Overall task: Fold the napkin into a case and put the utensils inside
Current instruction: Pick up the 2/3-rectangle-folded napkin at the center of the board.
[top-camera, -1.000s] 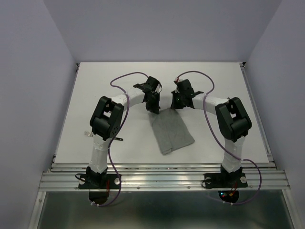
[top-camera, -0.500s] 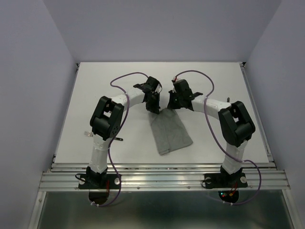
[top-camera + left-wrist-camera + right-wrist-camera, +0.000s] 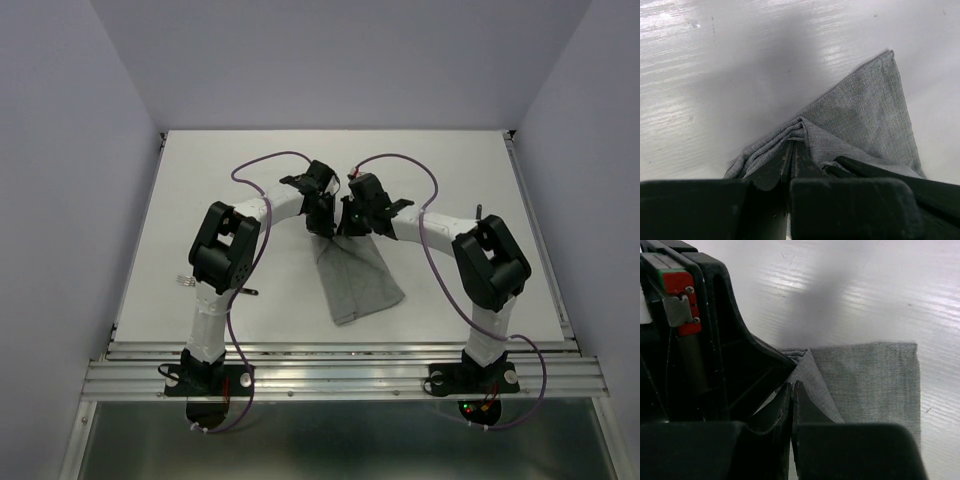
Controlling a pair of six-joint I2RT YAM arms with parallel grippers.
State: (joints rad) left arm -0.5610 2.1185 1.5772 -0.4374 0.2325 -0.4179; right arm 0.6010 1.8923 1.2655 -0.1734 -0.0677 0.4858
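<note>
The grey napkin (image 3: 358, 285) lies folded into a narrow oblong in the middle of the table, its near end angled to the right. My left gripper (image 3: 325, 226) is at its far left corner, shut on bunched cloth layers (image 3: 775, 145). My right gripper (image 3: 347, 224) sits close beside it, shut, with the top layer pulled up into a pointed flap (image 3: 812, 372) at its tips (image 3: 792, 384). The left gripper's tips (image 3: 793, 142) are wrapped by the fold. One utensil lies to the left, mostly hidden behind the left arm, and another's dark handle shows to the right, behind the right arm.
The left gripper's black body (image 3: 715, 340) fills the left side of the right wrist view, almost touching the right fingers. White table (image 3: 460, 170) stretches round the cloth. Purple cables (image 3: 260, 165) loop over both arms. A raised rail (image 3: 330, 352) borders the near edge.
My right gripper has slid left towards the left gripper, drawing the napkin's top layer with it. The left gripper has stayed in place.
</note>
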